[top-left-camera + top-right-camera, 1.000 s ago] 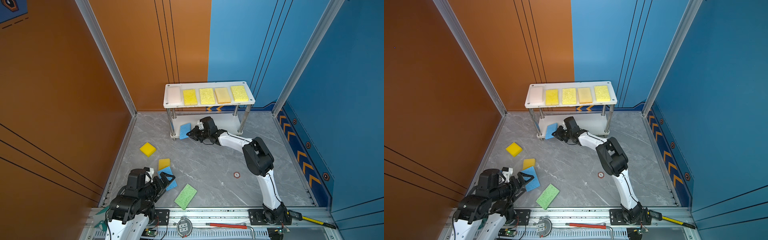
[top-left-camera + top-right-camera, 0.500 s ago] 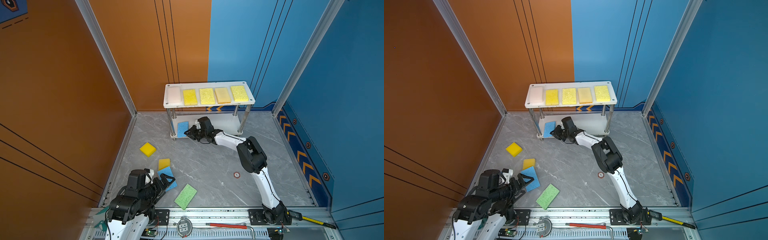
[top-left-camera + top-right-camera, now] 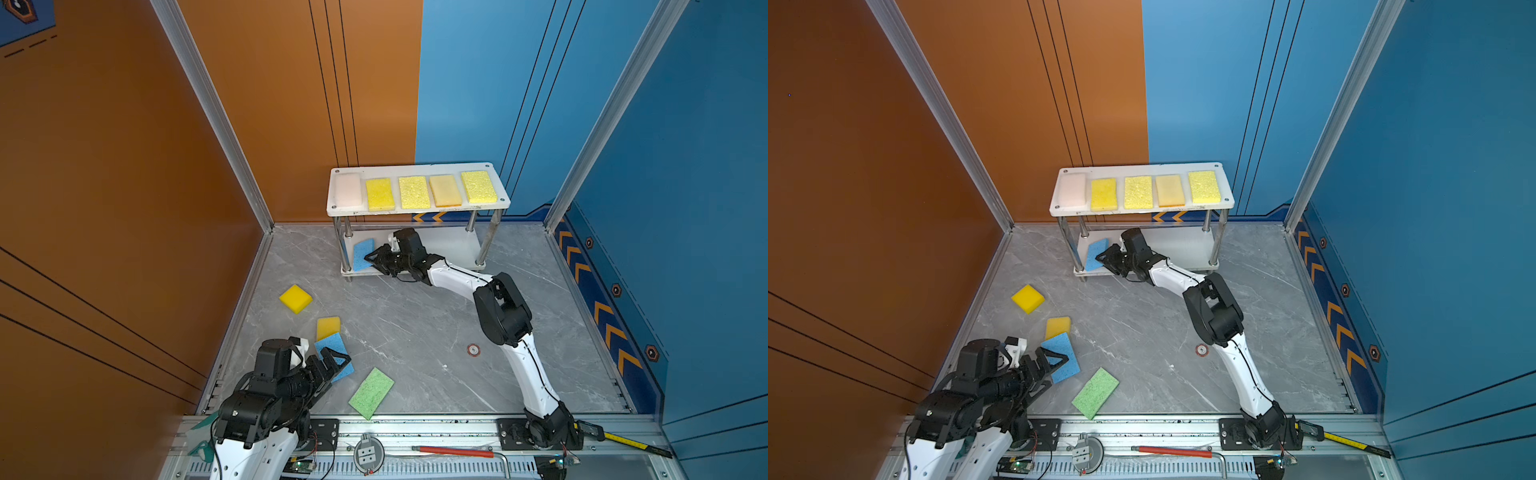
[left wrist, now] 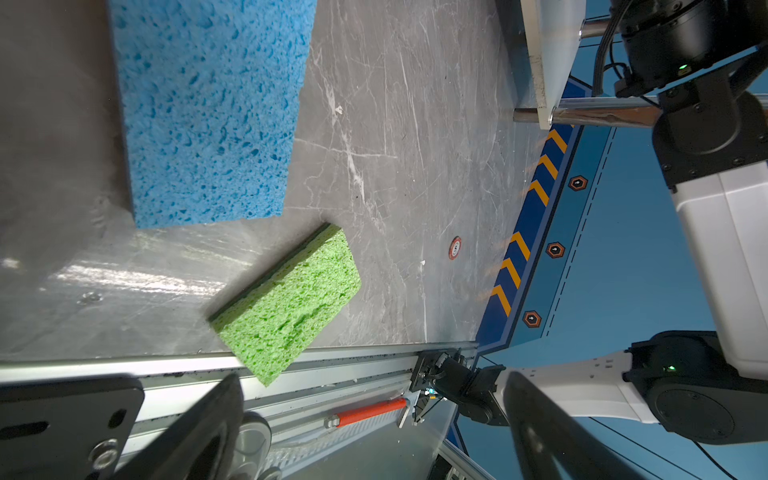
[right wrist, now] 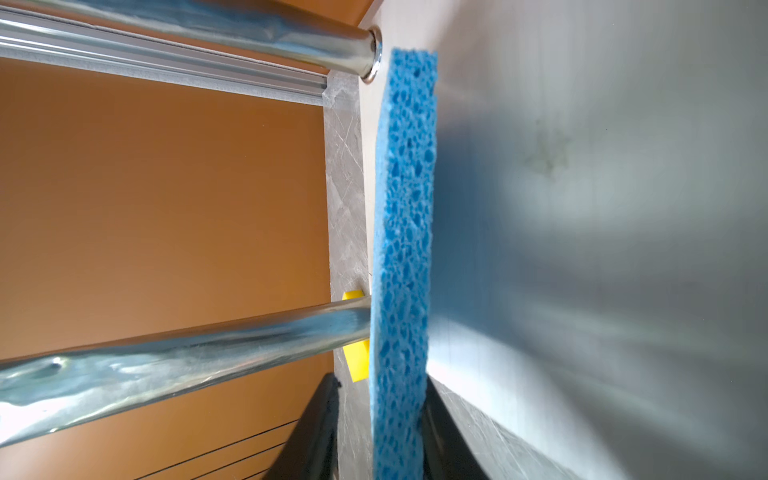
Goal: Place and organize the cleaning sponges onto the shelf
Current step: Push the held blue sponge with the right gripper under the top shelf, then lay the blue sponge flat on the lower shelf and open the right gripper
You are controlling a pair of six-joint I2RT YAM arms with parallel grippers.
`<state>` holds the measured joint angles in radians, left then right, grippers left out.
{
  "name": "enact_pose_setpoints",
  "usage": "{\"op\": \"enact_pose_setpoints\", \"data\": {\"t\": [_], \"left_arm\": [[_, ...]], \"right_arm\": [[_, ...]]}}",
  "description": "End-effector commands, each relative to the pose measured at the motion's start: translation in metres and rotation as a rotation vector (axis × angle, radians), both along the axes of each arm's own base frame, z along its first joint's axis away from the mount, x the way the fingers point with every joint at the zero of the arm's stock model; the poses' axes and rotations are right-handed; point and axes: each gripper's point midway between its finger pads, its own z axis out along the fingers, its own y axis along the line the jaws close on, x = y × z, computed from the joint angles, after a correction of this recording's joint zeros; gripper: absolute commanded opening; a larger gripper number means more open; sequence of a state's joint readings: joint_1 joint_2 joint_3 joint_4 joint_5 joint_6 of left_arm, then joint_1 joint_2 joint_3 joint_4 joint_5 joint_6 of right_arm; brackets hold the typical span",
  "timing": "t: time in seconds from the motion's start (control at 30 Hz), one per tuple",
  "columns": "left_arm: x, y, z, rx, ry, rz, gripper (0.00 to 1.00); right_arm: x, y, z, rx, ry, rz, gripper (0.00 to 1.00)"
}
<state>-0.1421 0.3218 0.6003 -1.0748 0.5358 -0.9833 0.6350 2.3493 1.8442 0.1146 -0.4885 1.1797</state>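
Observation:
The shelf (image 3: 415,210) (image 3: 1142,211) stands at the back. Its top board carries a pale sponge (image 3: 348,190) and several yellow ones in a row. A blue sponge (image 3: 362,253) (image 3: 1095,252) (image 5: 405,232) rests on the lower board's left end. My right gripper (image 3: 374,259) (image 3: 1105,258) (image 5: 380,386) straddles its near end, open, with a gap at one finger. On the floor lie a blue sponge (image 3: 345,372) (image 3: 1071,370) (image 4: 208,104), a green one (image 3: 371,392) (image 4: 291,303) and two yellow ones (image 3: 295,298) (image 3: 328,327). My left gripper (image 3: 338,361) (image 4: 374,378) hovers open over the floor's blue sponge.
A shiny shelf post (image 5: 187,345) crosses close beside the right gripper. A red-handled tool (image 3: 453,451) and a yellow-and-black tool (image 3: 623,440) lie on the front rail. A round sticker (image 3: 473,349) marks the floor. Walls close the left, back and right.
The right gripper carried the blue sponge left onto the lower board's end, laid it flatter, and its jaws have parted. The left arm has not moved.

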Motion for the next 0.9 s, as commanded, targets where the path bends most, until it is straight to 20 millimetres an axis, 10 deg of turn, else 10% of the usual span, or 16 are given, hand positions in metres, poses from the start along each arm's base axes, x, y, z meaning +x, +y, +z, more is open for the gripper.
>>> {"op": "enact_pose_setpoints", "data": {"t": [0.0,0.87], "left_arm": [[-0.003,-0.001,0.003,0.000,0.001,-0.020,0.98],[-0.001,-0.003,0.004,0.005,-0.004,-0.053,0.98]], "right_arm": [[0.005,0.001,-0.008,-0.014,-0.001,-0.019,0.36],[-0.012,-0.003,-0.037,-0.203,0.018,0.053,0.53]]}}
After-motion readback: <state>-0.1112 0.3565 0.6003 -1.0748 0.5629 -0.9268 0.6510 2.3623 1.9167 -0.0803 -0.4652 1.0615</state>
